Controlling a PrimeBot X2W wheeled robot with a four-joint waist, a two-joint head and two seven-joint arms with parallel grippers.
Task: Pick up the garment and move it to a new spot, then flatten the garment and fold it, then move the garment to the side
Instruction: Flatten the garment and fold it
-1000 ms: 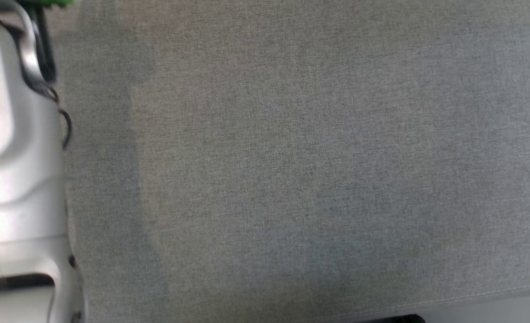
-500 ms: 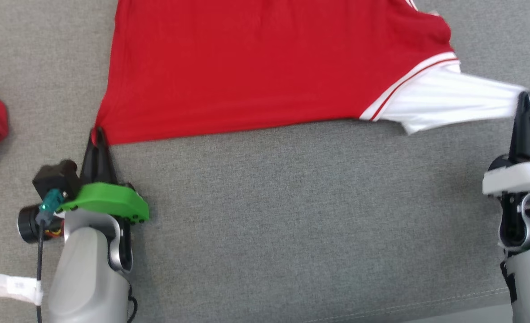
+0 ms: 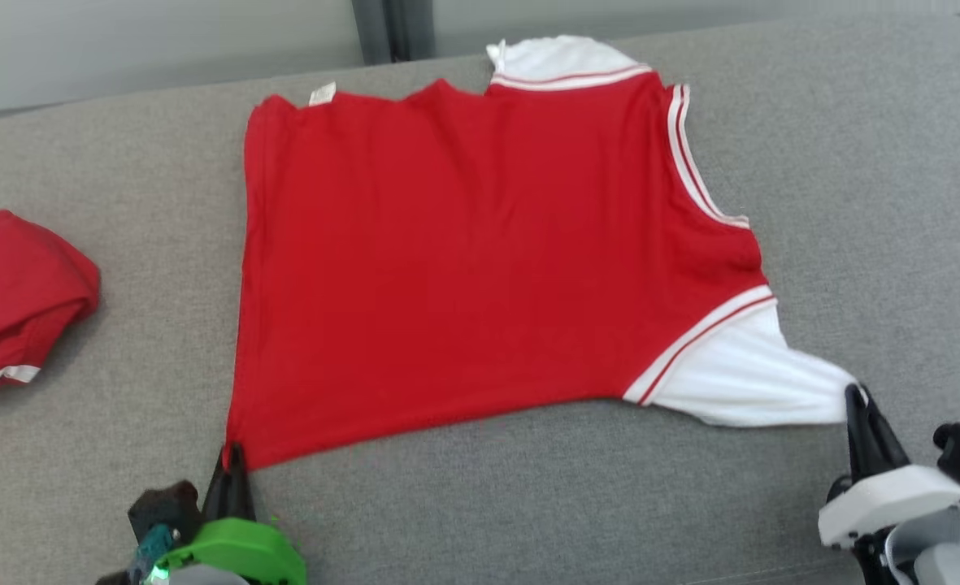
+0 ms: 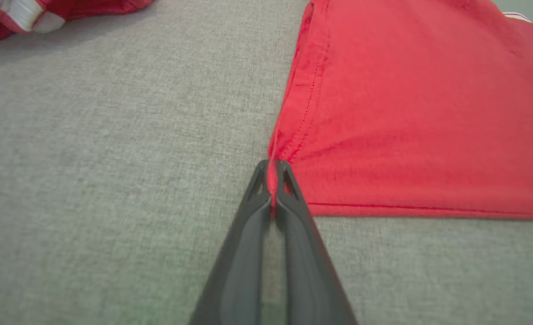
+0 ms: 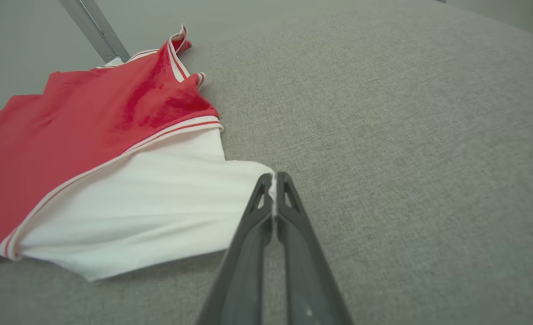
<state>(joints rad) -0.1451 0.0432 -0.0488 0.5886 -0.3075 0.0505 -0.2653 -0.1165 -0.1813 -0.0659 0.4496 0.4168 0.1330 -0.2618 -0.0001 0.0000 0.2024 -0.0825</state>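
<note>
Garment (image 3: 480, 244) — a red shirt with white sleeves — lies spread nearly flat on the grey cushion (image 3: 528, 504). The left gripper (image 3: 233, 452) is pinched tight on its near hem corner, the right gripper (image 3: 855, 396) on the near sleeve tip. Step in hand appears to be flattening; the fold next calls for carrying both held points evenly toward the far edge.

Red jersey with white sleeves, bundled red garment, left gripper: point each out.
Red jersey with white sleeves (image 3: 463, 244): head view, middle of red body.
Bundled red garment (image 3: 20, 288): head view, its top.
Left gripper (image 4: 273, 174): left wrist view, between its fingertips.
</note>
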